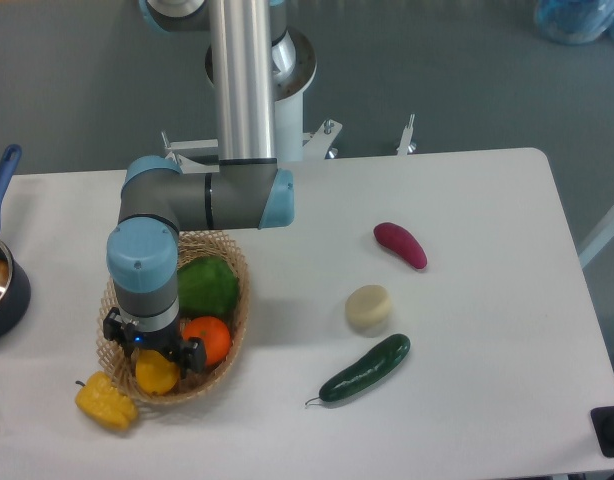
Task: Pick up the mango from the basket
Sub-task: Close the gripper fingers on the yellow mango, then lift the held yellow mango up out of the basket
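Count: one basket (234, 300), one mango (156, 372), one orange (208, 339), one green pepper (207, 287), one yellow pepper (105, 401), one cucumber (365, 369), one pot (1, 280).

basket (236, 300): woven wicker, open and rough
mango (157, 372): smooth, glossy skin
cucumber (365, 369): shiny, plastic-looking
table (467, 220): matt white
arm (242, 80): brushed metal tube, blue plastic caps

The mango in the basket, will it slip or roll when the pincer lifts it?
The mango looks smooth and glossy, so it may well slip between hard fingers. Its rounded, egg-like shape suggests it could rotate or roll if gripped off-centre. It sits against the orange in the basket, so lifting it might nudge that.
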Controlling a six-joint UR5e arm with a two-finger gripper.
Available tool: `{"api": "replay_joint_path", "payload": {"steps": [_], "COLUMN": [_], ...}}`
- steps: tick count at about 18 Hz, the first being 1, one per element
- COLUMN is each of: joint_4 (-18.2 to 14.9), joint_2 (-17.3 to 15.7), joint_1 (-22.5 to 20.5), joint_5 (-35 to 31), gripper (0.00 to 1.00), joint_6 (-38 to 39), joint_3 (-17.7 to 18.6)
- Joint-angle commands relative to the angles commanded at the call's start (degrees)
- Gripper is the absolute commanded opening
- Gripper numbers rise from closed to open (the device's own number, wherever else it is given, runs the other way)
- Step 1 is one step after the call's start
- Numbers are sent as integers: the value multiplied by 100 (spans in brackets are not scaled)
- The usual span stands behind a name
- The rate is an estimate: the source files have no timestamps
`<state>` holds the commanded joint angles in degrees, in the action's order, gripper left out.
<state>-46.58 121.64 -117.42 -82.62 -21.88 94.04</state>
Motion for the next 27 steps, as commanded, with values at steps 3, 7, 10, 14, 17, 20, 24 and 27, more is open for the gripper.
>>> {"api": "replay_joint_path", "payload": {"steps": [3, 7, 10, 14, 17, 20, 24, 27], "joint_4": [0, 0, 0, 0, -9, -9, -9, 0], "joint_2": [-9, -17, -53, -166, -403, -667, -922, -1063], "joint_1": [0, 9, 17, 18, 9, -35, -236, -658], "joint_5": [-44, -149, -167, -150, -123, -123, -167, -141], "gripper": [96, 68, 49, 42, 42, 42, 42, 42], "joint_6": [0, 0, 0, -18, -26, -35, -614, -895], "joint_3": [9, 9, 17, -26, -44, -26, -324, -632]}}
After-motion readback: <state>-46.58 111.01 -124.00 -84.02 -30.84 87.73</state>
